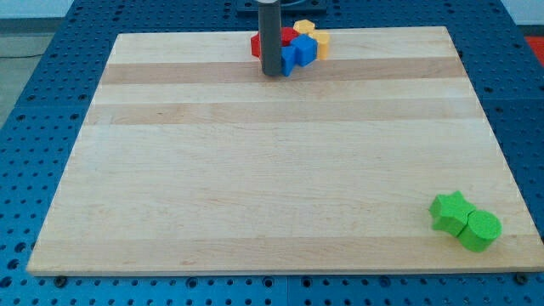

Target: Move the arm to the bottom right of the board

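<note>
My dark rod comes down at the view's top centre, and my tip (272, 73) rests on the wooden board (255, 170) near its top edge. Right beside the tip, on its right, sits a tight cluster of blocks: two blue blocks (297, 53), red blocks (287, 36) behind the rod, and yellow blocks (316, 38) at the cluster's right. The tip touches or nearly touches the nearer blue block. At the board's bottom right lie a green star-shaped block (449, 211) and a green round block (479, 229), touching each other.
The board lies on a blue perforated table (51, 51) that shows on all sides. The green pair sits close to the board's bottom right corner (529, 270).
</note>
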Controlling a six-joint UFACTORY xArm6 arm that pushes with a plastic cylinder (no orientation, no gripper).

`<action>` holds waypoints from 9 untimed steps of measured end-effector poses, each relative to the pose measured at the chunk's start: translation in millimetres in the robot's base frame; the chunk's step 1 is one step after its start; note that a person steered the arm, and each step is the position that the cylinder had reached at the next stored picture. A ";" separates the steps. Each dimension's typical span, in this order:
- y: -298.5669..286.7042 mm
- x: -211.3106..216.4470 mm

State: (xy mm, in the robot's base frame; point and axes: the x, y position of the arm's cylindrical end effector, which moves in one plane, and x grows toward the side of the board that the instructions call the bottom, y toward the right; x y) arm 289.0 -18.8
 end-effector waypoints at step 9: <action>361.5 273.4</action>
State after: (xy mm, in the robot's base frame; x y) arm 562.4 342.7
